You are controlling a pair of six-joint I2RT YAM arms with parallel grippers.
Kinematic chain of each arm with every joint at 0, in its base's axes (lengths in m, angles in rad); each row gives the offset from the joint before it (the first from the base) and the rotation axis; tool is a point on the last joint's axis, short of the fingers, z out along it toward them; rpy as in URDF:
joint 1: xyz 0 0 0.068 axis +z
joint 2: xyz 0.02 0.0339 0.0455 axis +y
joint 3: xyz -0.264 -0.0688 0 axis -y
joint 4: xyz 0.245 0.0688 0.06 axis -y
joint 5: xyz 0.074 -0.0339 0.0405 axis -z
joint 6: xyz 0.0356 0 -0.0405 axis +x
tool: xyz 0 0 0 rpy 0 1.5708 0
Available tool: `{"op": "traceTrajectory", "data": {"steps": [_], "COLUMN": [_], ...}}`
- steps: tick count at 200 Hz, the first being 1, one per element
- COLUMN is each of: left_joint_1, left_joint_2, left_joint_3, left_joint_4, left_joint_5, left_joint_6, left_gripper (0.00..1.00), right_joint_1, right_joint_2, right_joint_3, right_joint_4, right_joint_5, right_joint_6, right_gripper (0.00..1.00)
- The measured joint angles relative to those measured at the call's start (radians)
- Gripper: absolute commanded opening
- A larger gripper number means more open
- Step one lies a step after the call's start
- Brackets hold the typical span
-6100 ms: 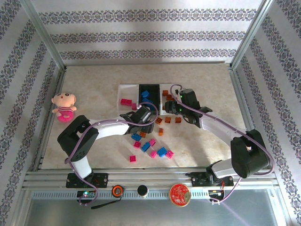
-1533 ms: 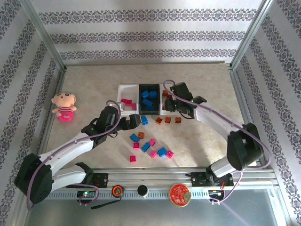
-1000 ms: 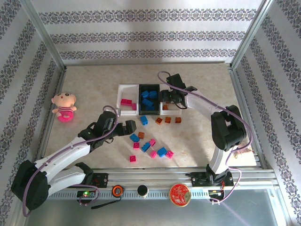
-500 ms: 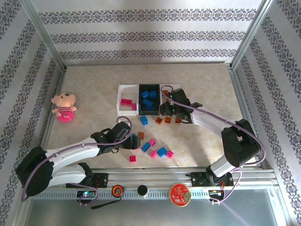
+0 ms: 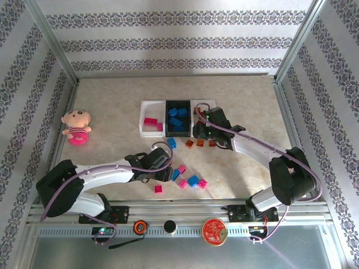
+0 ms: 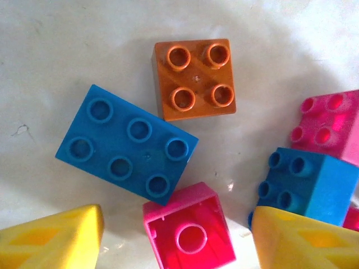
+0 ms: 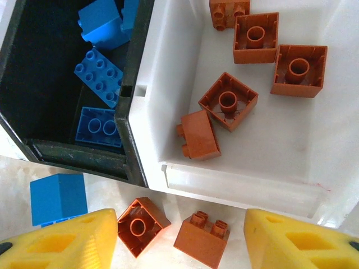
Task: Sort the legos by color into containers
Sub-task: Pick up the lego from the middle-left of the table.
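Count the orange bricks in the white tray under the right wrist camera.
5 orange bricks in the white tray: one at the top edge, two upside down beside it, one mid-tray, one tipped sideways. Others may lie off-frame.

Left gripper looks down at a slant on pale, glossy table. Yellow fingers sit in the bottom corners, spread, gripping nothing.

Between them lies upturned pink brick, hollow side up, with a gap at each side. Just above it is long blue brick, six studs up, tilted. Orange brick, four studs up, sits close by its upper right edge.

At right, long blue brick lies on its side, studs facing left, lower edge behind the right finger. Above it is second pink brick, cut by the frame edge.
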Motion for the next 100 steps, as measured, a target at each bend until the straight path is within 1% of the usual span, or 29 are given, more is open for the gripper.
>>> {"op": "traceTrajectory", "data": {"steps": [27, 50, 79, 89, 100], "left_joint_1": [0.0, 0.0, 0.0, 0.0, 0.0], "left_joint_2": [0.01, 0.01, -0.019, -0.028, -0.038], "left_joint_3": [0.001, 0.0, -0.02, -0.024, -0.026], "left_joint_4": [-0.004, -0.011, -0.021, -0.027, -0.031], "left_joint_5": [-0.014, -0.035, -0.05, -0.055, -0.057], "left_joint_6": [-0.001, -0.002, -0.008, -0.009, -0.011], "left_gripper": [0.58, 0.48, 0.38, 0.38, 0.46], "right_joint_1": [0.0, -0.001, -0.002, -0.002, -0.002], "right_joint_2": [-0.011, -0.013, -0.013, -0.013, -0.013], "right_joint_3": [-0.01, -0.017, -0.017, -0.017, -0.017], "right_joint_4": [0.005, 0.005, 0.006, 0.006, 0.008], "right_joint_5": [0.0, 0.0, 0.0, 0.0, 0.0], "right_joint_6": [0.0, 0.0, 0.003, 0.004, 0.005], "right_gripper": [0.62, 0.62, 0.62, 0.62, 0.62]}}
